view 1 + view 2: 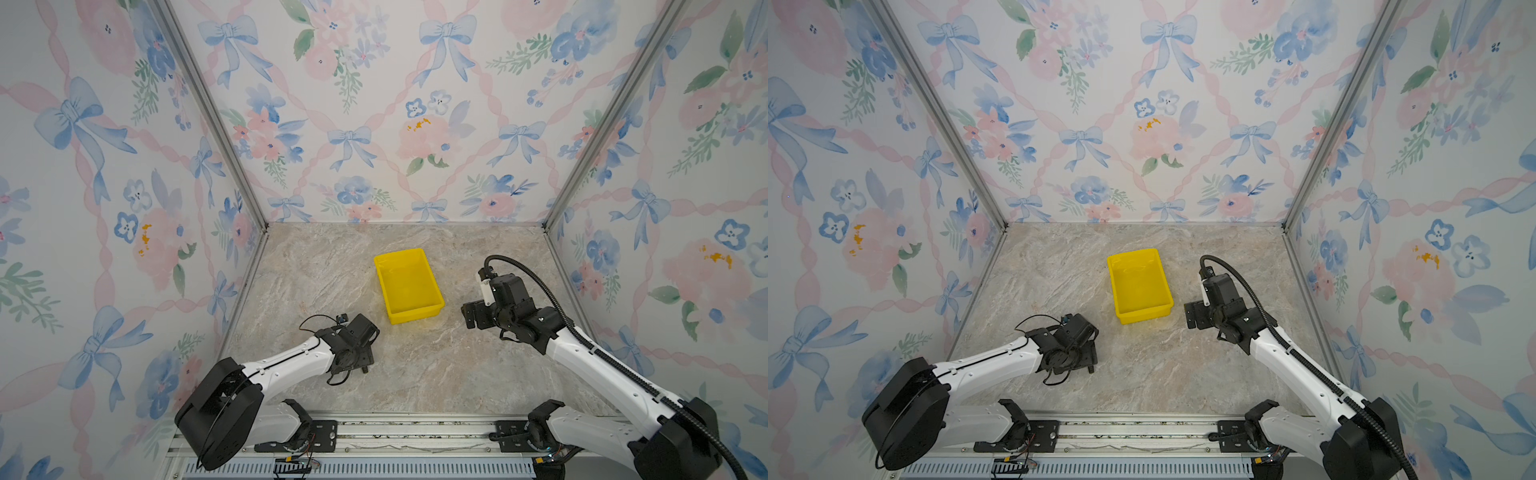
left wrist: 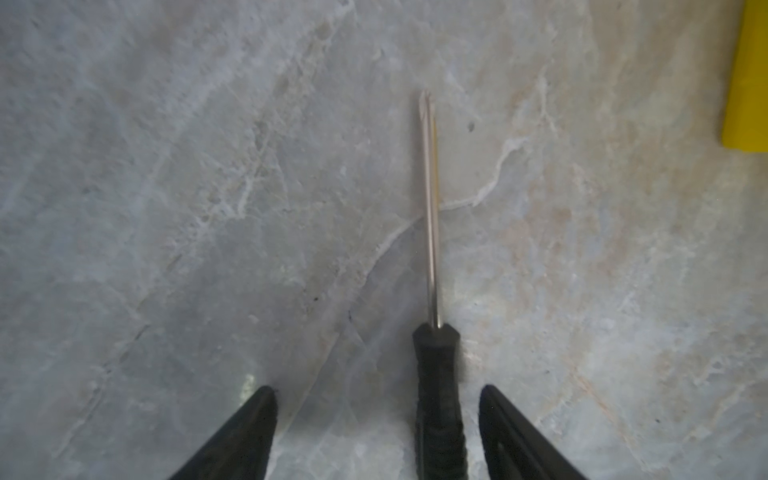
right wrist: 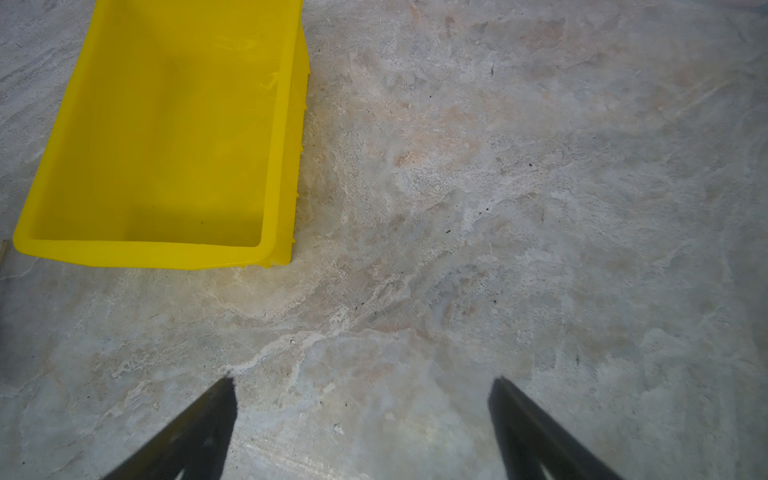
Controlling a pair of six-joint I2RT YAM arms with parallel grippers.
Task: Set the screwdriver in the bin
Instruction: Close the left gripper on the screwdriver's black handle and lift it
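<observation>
In the left wrist view the screwdriver (image 2: 436, 374) lies flat on the marble table, black handle toward the camera and thin metal shaft pointing away. My left gripper (image 2: 376, 395) is open and straddles the handle, which sits nearer one finger (image 2: 498, 415) with a gap on each side. In both top views the left wrist (image 1: 353, 343) hides the screwdriver. The yellow bin (image 1: 415, 313) (image 1: 1144, 316) stands empty mid-table, just beyond and right of that wrist. My right gripper (image 3: 365, 386) (image 1: 469, 316) is open over bare table right of the bin (image 3: 145, 251).
A corner of the bin (image 2: 748, 83) shows at the edge of the left wrist view. Floral walls (image 1: 374, 124) enclose the table on three sides. An aluminium rail (image 1: 415, 432) carrying both arm bases runs along the front edge.
</observation>
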